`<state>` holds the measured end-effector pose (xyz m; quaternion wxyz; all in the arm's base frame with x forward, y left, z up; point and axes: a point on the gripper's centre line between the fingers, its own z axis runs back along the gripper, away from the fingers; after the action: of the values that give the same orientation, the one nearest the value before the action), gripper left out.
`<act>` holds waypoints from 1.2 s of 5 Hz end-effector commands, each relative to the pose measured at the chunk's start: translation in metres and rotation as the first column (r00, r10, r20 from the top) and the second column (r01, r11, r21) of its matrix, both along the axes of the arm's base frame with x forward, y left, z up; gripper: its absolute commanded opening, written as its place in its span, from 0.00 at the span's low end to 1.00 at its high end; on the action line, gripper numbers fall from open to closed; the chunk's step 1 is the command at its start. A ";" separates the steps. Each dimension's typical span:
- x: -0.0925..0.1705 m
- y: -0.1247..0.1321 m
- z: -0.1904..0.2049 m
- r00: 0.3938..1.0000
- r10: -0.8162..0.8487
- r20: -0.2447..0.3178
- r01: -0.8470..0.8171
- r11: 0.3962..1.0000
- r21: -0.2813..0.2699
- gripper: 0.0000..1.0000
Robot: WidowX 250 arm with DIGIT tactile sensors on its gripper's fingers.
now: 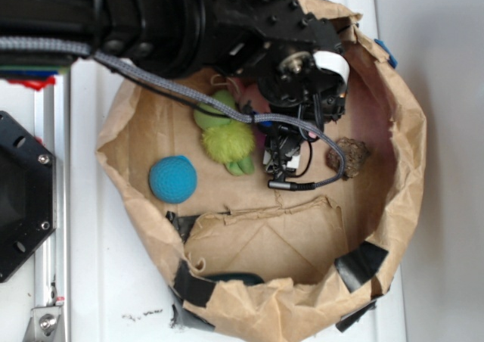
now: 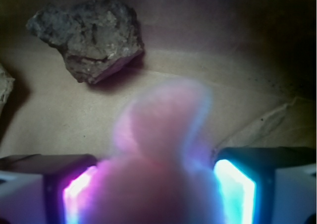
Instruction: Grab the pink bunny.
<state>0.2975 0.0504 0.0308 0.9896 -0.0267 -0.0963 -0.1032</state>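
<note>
Already straddling the pink bunny (image 2: 163, 154): gripper (image 2: 158, 184) open, glowing pads (image 2: 233, 184) flanking the plush at 9 and 3, ears running toward 12; contact unclear through blur. Down low inside the brown paper bag (image 1: 249, 244), floor flat; rock (image 2: 89, 38) at 11 well apart, green plush toy (image 1: 225, 134) and teal crocheted ball (image 1: 172, 178) off toward 9 in exterior view.

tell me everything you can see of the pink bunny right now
In the wrist view the pink bunny is a blurred, soft pale-pink plush shape filling the space between the two lit fingers of the end effector, a rounded lobe, perhaps an ear or the head, sticking up. Its fabric looks fuzzy. Face, limbs and any tag cannot be made out. In the exterior view the arm hides nearly all of it inside the paper bag. Whether the fingers are pressing on it cannot be told.
</note>
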 end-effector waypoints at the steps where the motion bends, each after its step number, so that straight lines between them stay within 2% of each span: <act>1: 0.005 0.005 0.021 0.999 0.009 0.049 -0.009 1.000 0.008 0.00; 2: 0.005 -0.004 0.044 0.996 -0.026 0.090 0.025 1.000 0.008 0.00; 3: 0.003 -0.017 0.079 0.990 -0.026 0.135 0.029 0.999 -0.021 0.00; 4: 0.000 -0.033 0.127 0.987 -0.017 0.160 0.017 1.000 -0.001 0.00; 5: -0.002 -0.036 0.156 0.986 0.076 0.148 -0.063 0.994 -0.090 0.00; 6: -0.012 -0.046 0.175 0.983 0.150 0.102 -0.138 0.984 -0.116 0.00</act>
<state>0.2789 0.0094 0.1818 0.9900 -0.0713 -0.1200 -0.0180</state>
